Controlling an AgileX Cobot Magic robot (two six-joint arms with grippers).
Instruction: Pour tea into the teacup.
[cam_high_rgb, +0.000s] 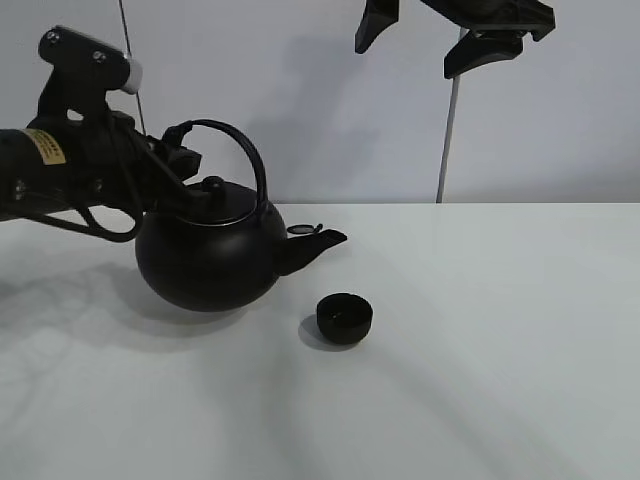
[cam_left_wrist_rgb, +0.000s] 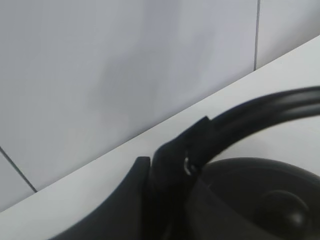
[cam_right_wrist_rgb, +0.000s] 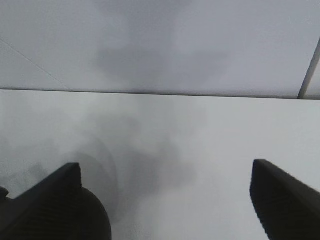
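At far left of the exterior view, the left gripper (cam_high_rgb: 178, 140) is seen clamped on the kettle (cam_high_rgb: 205, 255) handle; its arm is cut off by the frame edge. Whether the kettle is lifted off the surface (cam_high_rgb: 500, 350) can't be told. The teacup (cam_high_rgb: 344, 318) is set upright near the spout tip, not touching. At top right, the right gripper (cam_high_rgb: 410, 55) is held high w/ jaws wide, partly cropped.

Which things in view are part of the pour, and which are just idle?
In use: kettle, handle held by left end effector; teacup, on the table beside it.
Idle: right end effector, open, raised.
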